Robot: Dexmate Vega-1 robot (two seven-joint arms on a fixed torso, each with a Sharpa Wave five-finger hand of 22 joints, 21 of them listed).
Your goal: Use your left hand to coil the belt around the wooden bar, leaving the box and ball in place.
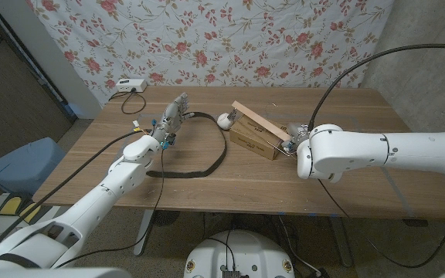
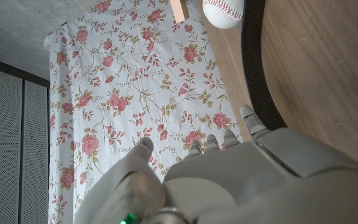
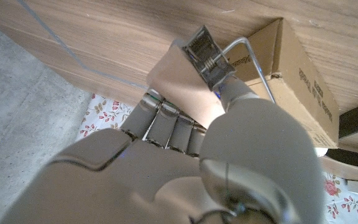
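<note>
**A:** Where is the belt (image 1: 207, 158) right now?

**B:** It lies on the wooden table (image 1: 346, 185) as a dark open loop. One end is up by the left hand (image 1: 172, 116), and the strap curves past the ball (image 1: 226, 120) and sweeps back toward the front of the table, ending near the left forearm. In the left wrist view it shows as a dark band (image 2: 253, 74) curving along the table, with the ball (image 2: 224, 12) just beside it.

**A:** Is the left hand holding it?

**B:** No. The left hand (image 2: 229, 174) is over the belt's far end, fingers reaching forward, but they are open, not closed on the strap.

**A:** And the wooden bar?

**B:** The bar (image 1: 261, 121) lies tilted across the top of the cardboard box (image 1: 252, 141). The right hand (image 1: 298, 137) grips its near end. From the right wrist, the hand (image 3: 185, 130) has its fingers curled round the end of the bar (image 3: 182, 84), with a metal spring clip (image 3: 207, 50) pressed against the wood under the thumb. The box (image 3: 297, 68) sits just beside it.

**A:** Anything else there?

**B:** A small white device (image 1: 127, 85) with a cable sits at the far left corner, well apart from everything.
</note>
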